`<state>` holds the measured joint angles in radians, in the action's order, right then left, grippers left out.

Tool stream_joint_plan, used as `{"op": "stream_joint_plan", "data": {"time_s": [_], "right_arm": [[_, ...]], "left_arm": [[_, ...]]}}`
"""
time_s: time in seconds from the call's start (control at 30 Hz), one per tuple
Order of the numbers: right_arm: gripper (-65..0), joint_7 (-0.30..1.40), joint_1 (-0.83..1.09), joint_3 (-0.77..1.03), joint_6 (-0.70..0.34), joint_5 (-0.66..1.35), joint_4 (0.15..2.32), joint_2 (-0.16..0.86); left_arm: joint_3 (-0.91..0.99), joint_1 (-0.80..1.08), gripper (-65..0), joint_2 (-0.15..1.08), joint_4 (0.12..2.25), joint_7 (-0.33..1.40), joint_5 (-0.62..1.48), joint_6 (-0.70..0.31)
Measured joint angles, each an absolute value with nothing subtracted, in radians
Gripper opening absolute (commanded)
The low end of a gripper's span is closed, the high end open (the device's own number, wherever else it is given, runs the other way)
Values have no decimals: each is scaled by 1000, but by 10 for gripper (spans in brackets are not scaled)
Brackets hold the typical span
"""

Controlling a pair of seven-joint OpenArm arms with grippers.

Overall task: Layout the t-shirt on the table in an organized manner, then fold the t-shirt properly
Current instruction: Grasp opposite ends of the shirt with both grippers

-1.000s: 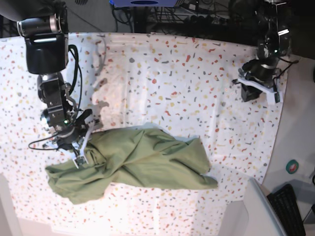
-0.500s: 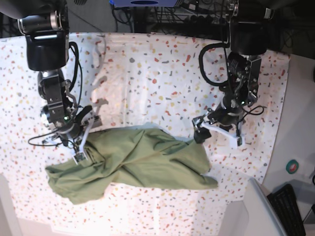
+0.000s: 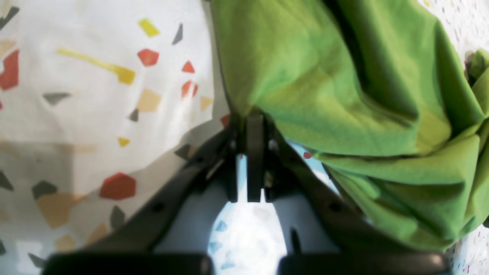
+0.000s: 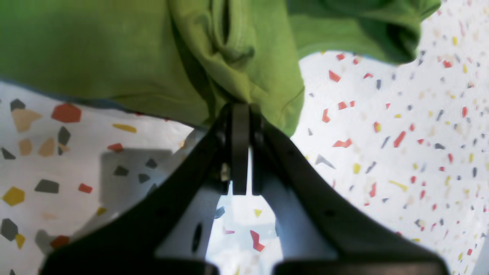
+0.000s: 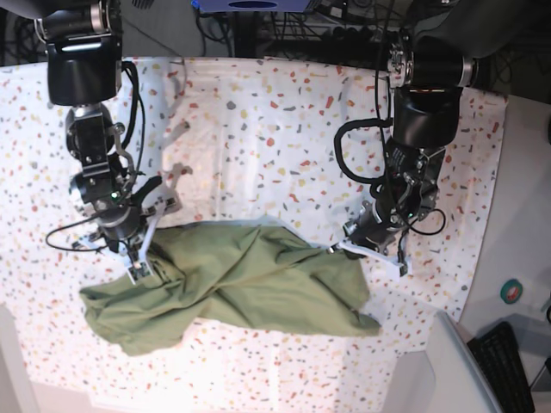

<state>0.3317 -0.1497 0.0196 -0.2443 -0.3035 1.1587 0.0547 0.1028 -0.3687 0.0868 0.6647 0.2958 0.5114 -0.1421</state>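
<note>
Base view: both claws (left (image 5: 344, 244), right (image 5: 140, 274)) pinch the t-shirt (image 5: 241, 288).

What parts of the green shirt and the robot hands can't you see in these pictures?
- The t-shirt is crumpled in the base view; its own folds hide the sleeves, collar and tag.
- Left wrist view: the left gripper has its tips buried in cloth, so how much it pinches is hidden. The shirt runs off the top edge.
- Right wrist view: the right gripper likewise; its tips vanish into a fold.
- The table under the shirt is covered.
</note>
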Motion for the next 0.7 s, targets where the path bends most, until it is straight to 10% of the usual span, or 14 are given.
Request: {"op": "stream_joint_plan", "data": {"time_s": [0.7], "right_arm": [[-650, 463, 208, 123, -250, -298, 1768, 4]], "left_arm": [[405, 121, -650, 158, 1712, 724, 501, -128]]}}
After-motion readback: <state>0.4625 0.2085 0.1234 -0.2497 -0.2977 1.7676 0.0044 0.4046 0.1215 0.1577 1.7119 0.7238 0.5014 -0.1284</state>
